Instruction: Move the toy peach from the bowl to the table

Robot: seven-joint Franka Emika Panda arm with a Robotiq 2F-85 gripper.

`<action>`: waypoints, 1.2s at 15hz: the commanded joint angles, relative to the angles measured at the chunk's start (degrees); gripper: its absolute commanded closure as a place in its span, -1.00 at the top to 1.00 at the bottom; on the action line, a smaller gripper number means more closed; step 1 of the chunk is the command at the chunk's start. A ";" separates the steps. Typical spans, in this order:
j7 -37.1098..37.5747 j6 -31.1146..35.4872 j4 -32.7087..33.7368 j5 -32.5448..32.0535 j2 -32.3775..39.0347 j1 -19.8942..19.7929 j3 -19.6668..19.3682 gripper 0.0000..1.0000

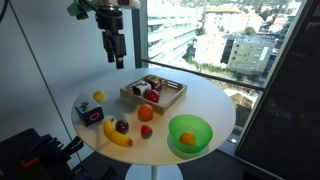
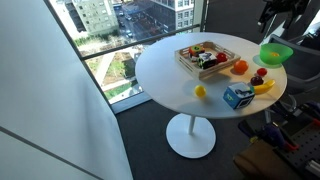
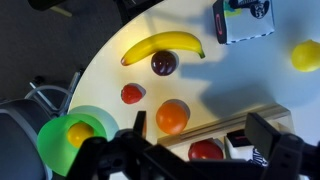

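The toy peach (image 1: 188,139) lies inside the green bowl (image 1: 204,131) at the near edge of the round white table (image 1: 205,98). The wrist view shows the peach (image 3: 80,132) in the bowl (image 3: 47,142) at lower left. In an exterior view the bowl (image 2: 276,55) stands at the far right and the peach is visible inside it. My gripper (image 1: 114,50) hangs open and empty high above the table, beside the wooden tray and not over the bowl. Its fingers (image 3: 205,132) frame the tray's edge.
The wooden tray (image 1: 153,93) holds toy foods. On the table lie a lemon (image 1: 99,97), a blue box (image 1: 90,113), a banana (image 1: 117,135), a dark plum (image 1: 122,126), an orange-red round fruit (image 1: 146,113) and a small red fruit (image 1: 145,131). Windows stand behind.
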 commanded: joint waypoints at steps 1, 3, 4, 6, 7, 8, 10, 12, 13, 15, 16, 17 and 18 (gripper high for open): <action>-1.84 1.28 3.08 -2.26 3.18 -0.80 -1.49 1.00; -3.17 2.29 4.23 -3.23 4.70 -1.19 -2.52 1.00; -4.04 2.87 4.76 -3.66 5.41 -1.39 -3.13 1.00; -6.97 3.45 6.05 -4.05 6.97 -1.60 -4.43 1.00; -8.57 3.71 6.63 -3.96 7.64 -1.66 -5.04 1.00; -10.32 4.05 7.30 -3.86 8.40 -1.76 -5.65 1.00; -14.30 4.52 8.46 -2.79 9.73 -1.83 -6.85 1.00; -16.56 4.85 9.49 -2.59 10.90 -2.04 -7.75 1.00; -17.41 4.72 10.07 -2.44 11.49 -2.15 -8.15 1.00; -17.61 4.59 10.90 -2.77 12.46 -2.37 -8.63 1.00; -17.25 4.49 11.16 -2.99 12.75 -2.40 -8.72 1.00; -15.86 4.58 9.23 -3.08 11.38 -2.10 -8.34 1.00; -15.90 4.58 9.53 -3.08 11.76 -2.16 -8.44 1.00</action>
